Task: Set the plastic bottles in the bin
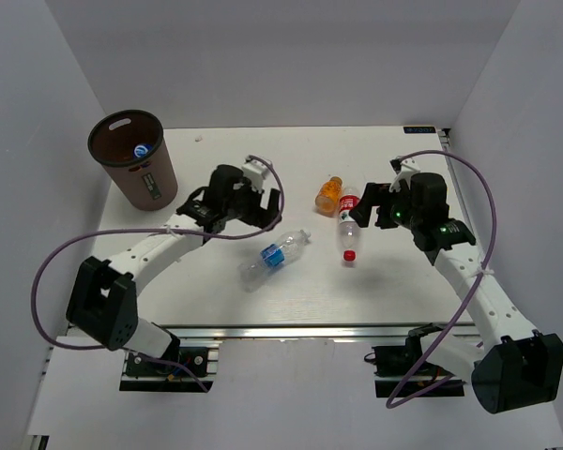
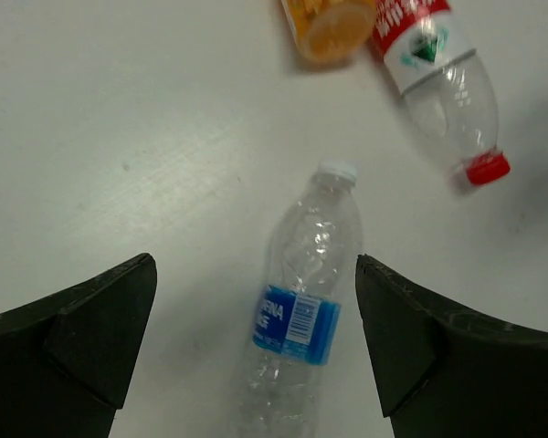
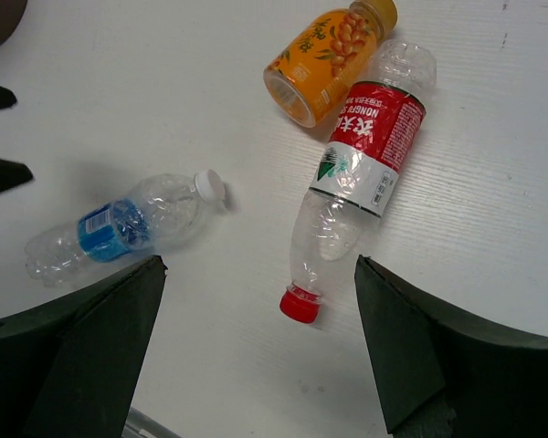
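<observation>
Both released: left pincer [image 2: 256,274] over blue-label bottle [image 2: 301,319], table centre; right pincer [image 3: 260,269] over red-cap bottle [image 3: 356,182] and orange bottle [image 3: 324,59]. Bin [image 1: 131,164] upper left. Bottles look light, crushable and slick, so grip mid-body at label.

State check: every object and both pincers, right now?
bin: upright, open top, blue-capped bottle inside
blue-label bottle: lying on table, white cap on
red-label bottle: lying on table, red cap on
orange bottle: lying on table, cap on
left pincer: open, empty, above blue-label bottle
right pincer: open, empty, above red-label bottle
</observation>
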`<state>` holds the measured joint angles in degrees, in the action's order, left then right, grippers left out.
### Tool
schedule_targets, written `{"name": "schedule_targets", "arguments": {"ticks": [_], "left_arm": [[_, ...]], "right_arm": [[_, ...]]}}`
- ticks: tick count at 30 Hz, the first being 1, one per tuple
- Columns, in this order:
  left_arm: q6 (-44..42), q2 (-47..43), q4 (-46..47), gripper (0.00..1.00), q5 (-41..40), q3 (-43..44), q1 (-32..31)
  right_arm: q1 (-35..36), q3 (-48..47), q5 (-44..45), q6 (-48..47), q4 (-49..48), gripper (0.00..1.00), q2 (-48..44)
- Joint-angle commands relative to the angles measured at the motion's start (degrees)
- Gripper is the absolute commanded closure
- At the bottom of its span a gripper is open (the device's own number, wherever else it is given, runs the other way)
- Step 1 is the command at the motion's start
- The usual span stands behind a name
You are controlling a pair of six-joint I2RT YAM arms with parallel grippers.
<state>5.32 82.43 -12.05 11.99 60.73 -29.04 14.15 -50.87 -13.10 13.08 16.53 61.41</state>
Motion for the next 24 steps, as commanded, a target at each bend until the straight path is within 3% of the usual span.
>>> {"name": "schedule_targets", "arguments": {"ticks": [1,5,10,17,18,19,21,24], "left_arm": [[-1.45,1.32,0.10,0.02,-3.54,-0.26,-6.11],[-2.51,8.34,-0.95,0.02,-9.70,1.32,-10.95],[-2.68,20.10,-3.67,0.02,-11.20,6.41,-11.74],[-4.79,29.97,-9.30,0.05,-17.44,16.08,-14.56],[-4.79,30.24,-9.39,0.08,-17.35,17.04,-14.64],[-4.88,30.33,-9.39,0.27,-17.52,17.31,-14.64],[-4.80,29.63,-9.30,0.44,-19.44,17.93,-14.64],[-4.71,27.18,-8.87,0.61,-22.96,18.46,-14.56]], "right_arm": [[-0.09,0.42,0.19,0.28,-1.51,0.11,0.55],[-0.09,0.77,-1.22,0.10,-1.42,0.11,1.17],[-0.18,1.30,-2.10,-0.16,-1.76,0.11,0.91],[-0.09,1.83,-1.93,-0.60,-2.30,0.11,0.20],[-0.18,1.83,-1.84,-0.60,-2.12,0.11,0.12],[-0.09,1.92,-1.84,-0.69,-2.21,0.11,0.12],[-0.09,1.92,-1.84,-0.86,-2.21,0.11,-0.15],[-0.18,2.09,-1.49,-0.78,-2.38,0.11,-0.67]]}}
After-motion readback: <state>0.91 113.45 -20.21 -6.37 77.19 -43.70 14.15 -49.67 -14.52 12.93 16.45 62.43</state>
